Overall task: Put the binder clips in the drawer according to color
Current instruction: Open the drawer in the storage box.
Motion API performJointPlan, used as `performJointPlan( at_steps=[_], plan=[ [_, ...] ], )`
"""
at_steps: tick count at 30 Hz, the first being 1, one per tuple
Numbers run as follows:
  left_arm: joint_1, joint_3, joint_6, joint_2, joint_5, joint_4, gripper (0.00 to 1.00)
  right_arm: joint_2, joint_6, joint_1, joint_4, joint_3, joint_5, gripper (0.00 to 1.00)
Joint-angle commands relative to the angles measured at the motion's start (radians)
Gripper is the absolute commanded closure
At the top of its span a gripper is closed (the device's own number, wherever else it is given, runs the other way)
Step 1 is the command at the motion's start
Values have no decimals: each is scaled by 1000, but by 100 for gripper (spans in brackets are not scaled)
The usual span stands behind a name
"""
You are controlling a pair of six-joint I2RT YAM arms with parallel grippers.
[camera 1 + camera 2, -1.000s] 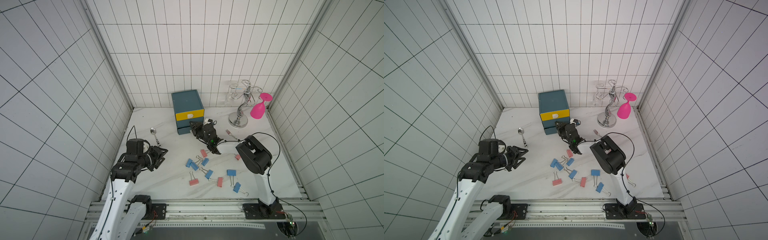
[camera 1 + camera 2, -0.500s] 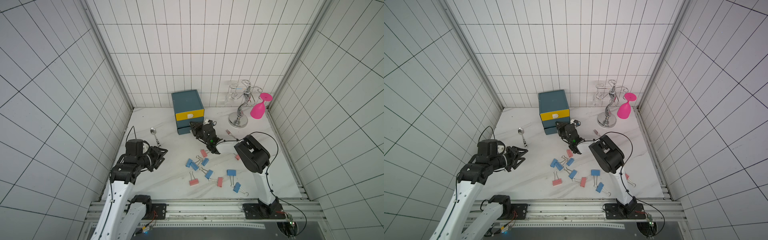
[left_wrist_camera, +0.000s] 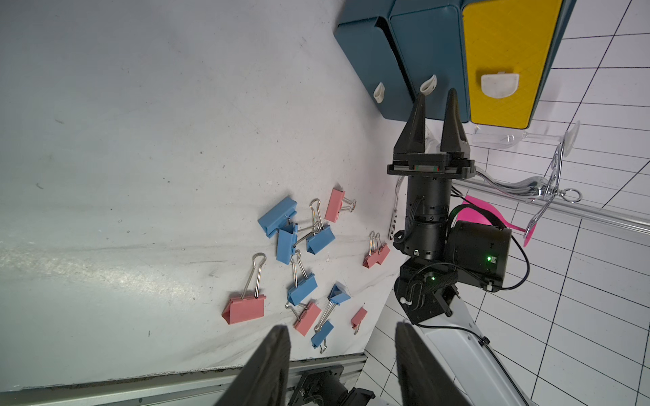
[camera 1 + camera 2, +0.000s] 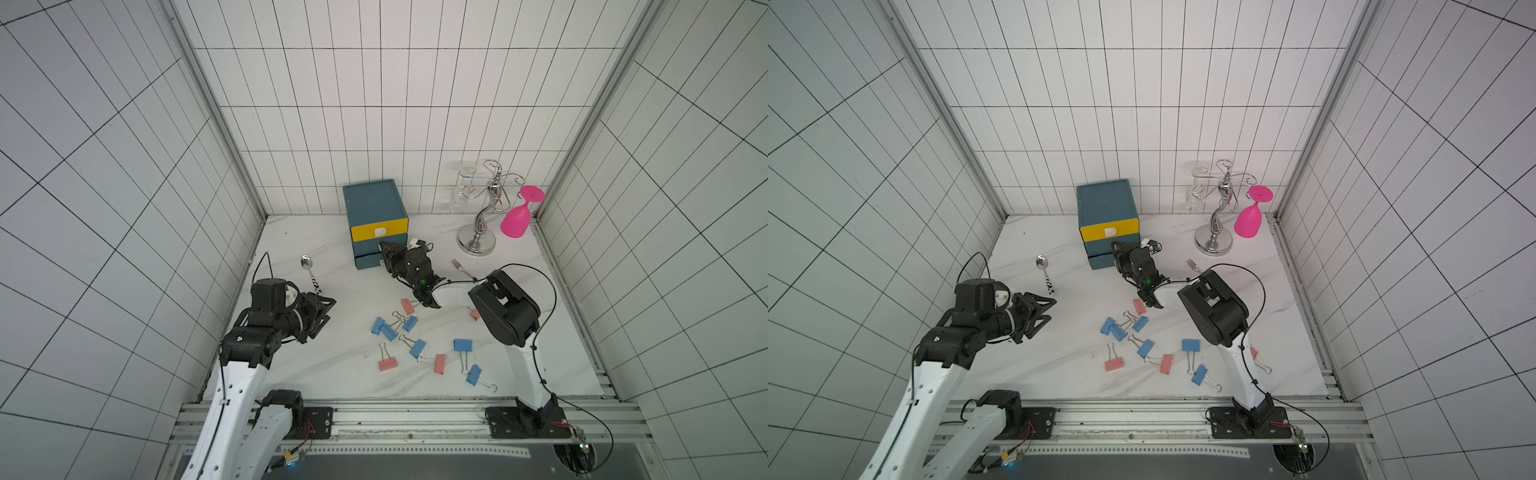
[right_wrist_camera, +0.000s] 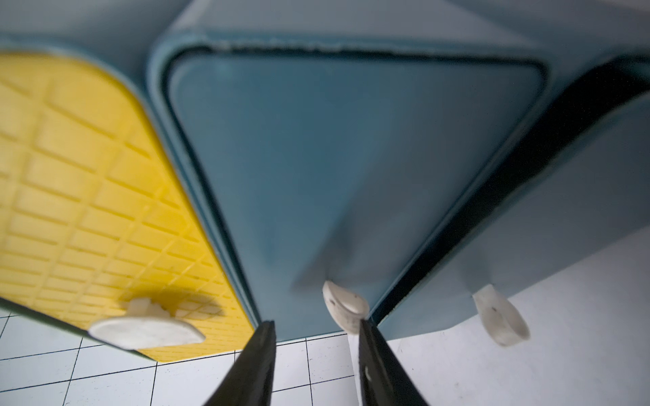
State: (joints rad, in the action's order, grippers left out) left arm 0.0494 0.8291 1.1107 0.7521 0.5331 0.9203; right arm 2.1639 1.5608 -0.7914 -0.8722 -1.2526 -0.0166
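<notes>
White marble tabletop [image 4: 316,374]; teal plastic three-drawer box with yellow top drawer [image 4: 374,203] at back wall. Left gripper [image 4: 327,314] hovers over tabletop, fingers wide, empty. Right gripper [image 3: 436,100] at middle drawer's small white tab handle [image 5: 344,309], fingers narrowly apart, not clamping. Blue and salmon-pink binder clips [image 4: 417,348] scattered on tabletop before box.
</notes>
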Motion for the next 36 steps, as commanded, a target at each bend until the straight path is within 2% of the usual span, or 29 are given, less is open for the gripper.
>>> performJointPlan(
  at_steps=[1,12,22,28,36],
  plan=[
    [-6,-12,-8,-4,10,-15,48,1,0,6,-27,22,-17,58],
    [-8,-14,-8,0,11,-21,48,13,8,6,-58,39,-14,58],
    [-10,-12,-11,-2,8,-15,48,49,19,14,-57,-23,-17,63],
    [-12,-10,-10,-5,10,-10,48,61,19,23,-48,-54,-17,66],
    [-14,-9,-14,-2,10,-7,48,72,24,31,-54,-54,-8,77]
  ],
)
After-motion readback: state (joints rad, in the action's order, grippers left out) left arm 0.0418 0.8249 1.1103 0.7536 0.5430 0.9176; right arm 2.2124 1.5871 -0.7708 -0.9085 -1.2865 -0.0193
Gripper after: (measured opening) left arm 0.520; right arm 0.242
